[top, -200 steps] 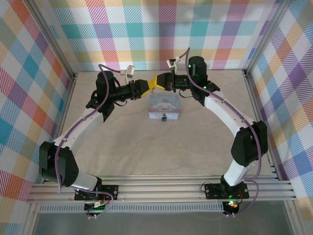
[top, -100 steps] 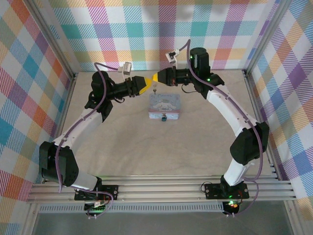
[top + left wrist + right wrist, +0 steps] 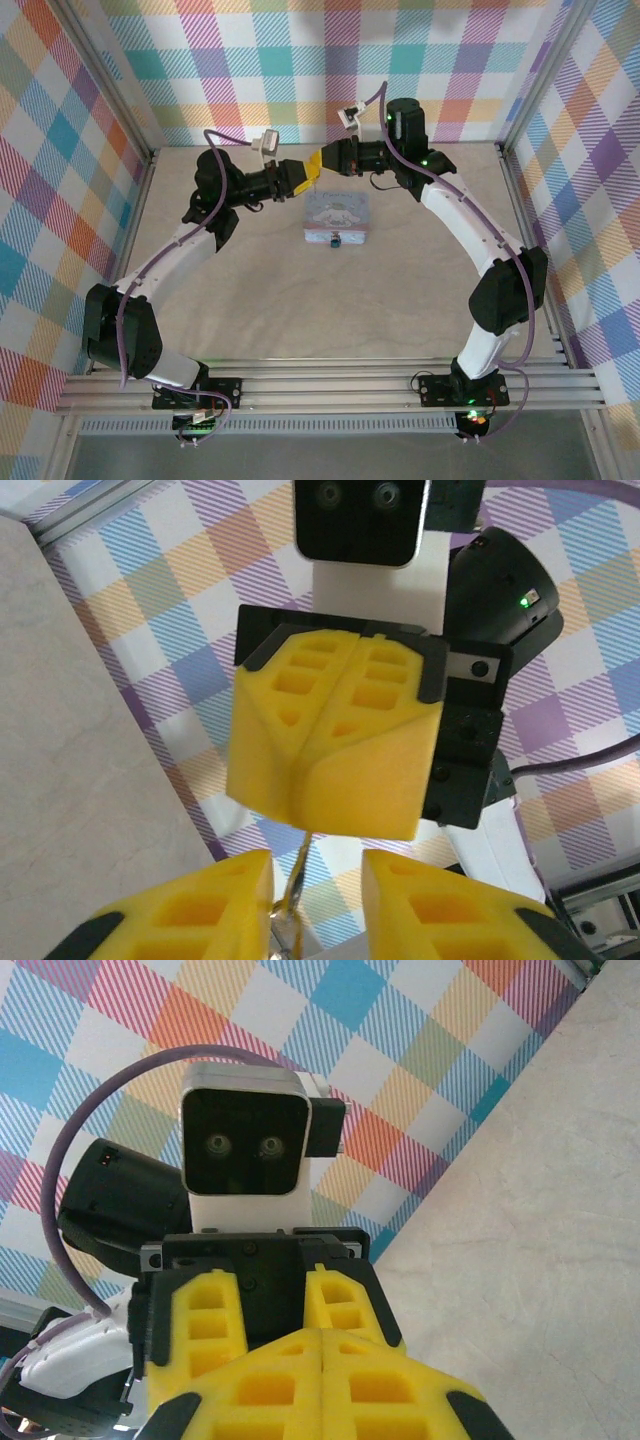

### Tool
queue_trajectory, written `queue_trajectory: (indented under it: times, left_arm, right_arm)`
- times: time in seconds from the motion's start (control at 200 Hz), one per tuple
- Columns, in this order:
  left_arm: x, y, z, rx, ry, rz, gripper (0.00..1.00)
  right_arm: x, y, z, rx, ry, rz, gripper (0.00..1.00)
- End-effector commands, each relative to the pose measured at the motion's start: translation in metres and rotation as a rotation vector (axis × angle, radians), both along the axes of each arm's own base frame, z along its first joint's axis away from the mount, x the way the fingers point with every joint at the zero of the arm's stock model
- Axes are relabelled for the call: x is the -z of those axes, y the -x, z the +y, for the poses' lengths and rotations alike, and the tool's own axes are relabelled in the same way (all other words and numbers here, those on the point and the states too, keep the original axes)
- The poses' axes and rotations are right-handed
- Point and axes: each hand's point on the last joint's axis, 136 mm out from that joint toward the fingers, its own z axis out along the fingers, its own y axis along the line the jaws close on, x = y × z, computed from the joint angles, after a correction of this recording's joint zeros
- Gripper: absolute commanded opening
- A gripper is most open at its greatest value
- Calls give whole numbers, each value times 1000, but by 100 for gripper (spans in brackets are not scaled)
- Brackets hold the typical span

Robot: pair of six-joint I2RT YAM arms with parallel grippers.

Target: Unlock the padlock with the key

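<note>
We see the table (image 3: 400, 300) carrying the tin box (image 3: 337, 212). At the box's 11 o'clock the right gripper (image 3: 317, 162), pinched tight on the key (image 3: 298, 865), faces the left gripper (image 3: 303, 177), whose fingers stand narrowly apart around the key. The padlock (image 3: 335, 240) sits at the box's 6 o'clock edge.

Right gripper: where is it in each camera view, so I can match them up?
Top external: right gripper at upper centre, facing the left gripper.
Left wrist: centre, the shut yellow block, with the key hanging below it.
Right wrist: bottom centre.
Shared landmark: the plaid wall.
</note>
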Motion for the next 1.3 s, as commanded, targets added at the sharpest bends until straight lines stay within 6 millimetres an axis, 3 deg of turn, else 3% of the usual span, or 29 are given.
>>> queue_trajectory:
  times: [0.0,0.205,0.285,0.385,0.485,0.615,0.69,0.845,1.065,1.205,1.295]
  left_arm:
    - [7,3,-2,16,-11,1,21]
    - [13,6,-2,20,-24,13,9]
    - [13,7,-2,21,-25,10,0]
    - [14,9,-1,23,-32,-3,0]
    - [15,12,1,14,-62,-38,0]
    - [12,20,5,0,-100,-113,0]
    - [10,26,7,3,-113,-153,0]
    - [-2,39,11,1,-129,-267,0]
    - [-7,56,17,7,-204,-369,0]
    - [3,62,22,-1,-269,-389,0]
    - [26,57,27,-28,-355,-302,0]
  right_arm:
    - [-4,-3,-1,5,-11,-33,0]
    - [-4,-2,-2,11,-18,-30,0]
    - [-4,-3,-2,16,-22,-26,0]
    - [-5,-5,-3,40,-23,-15,0]
    - [-8,-11,-7,103,-16,0,32]
    - [-15,-16,-19,173,-20,2,44]
    - [-12,-17,-28,218,-14,4,46]
    - [17,-28,-50,357,39,73,46]
    - [62,-29,-67,473,116,163,45]
    - [106,-25,-68,523,212,233,45]
    - [136,-16,-57,516,305,243,48]
